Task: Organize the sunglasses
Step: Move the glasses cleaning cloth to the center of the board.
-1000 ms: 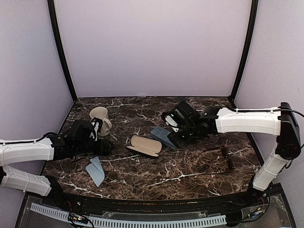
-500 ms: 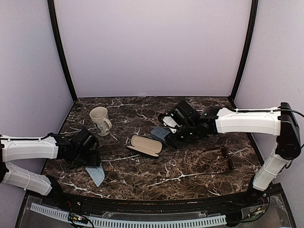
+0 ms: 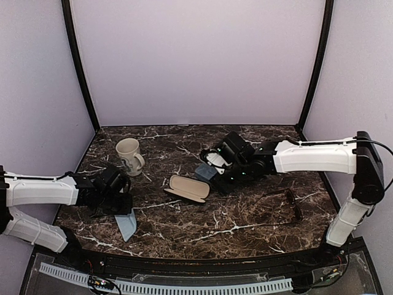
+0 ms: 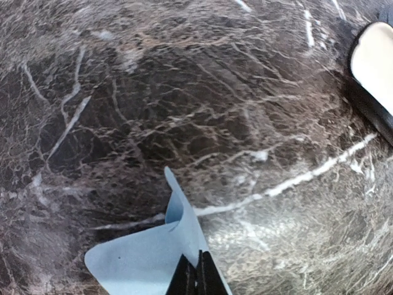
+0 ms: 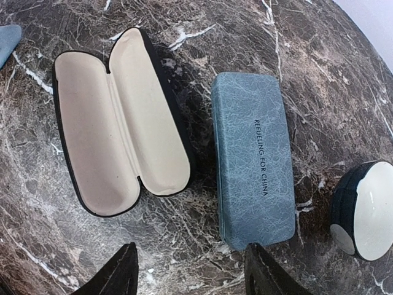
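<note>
Your left gripper (image 4: 196,278) is pinched shut on the pale blue cloth (image 4: 138,258) (right at its edge). Right gripper (image 5: 191,273) hangs open by the blue-grey case (image 5: 252,160).

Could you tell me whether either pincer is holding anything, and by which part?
Left pincer pinches the blue cloth near its edge; right pincer holds nothing.
</note>
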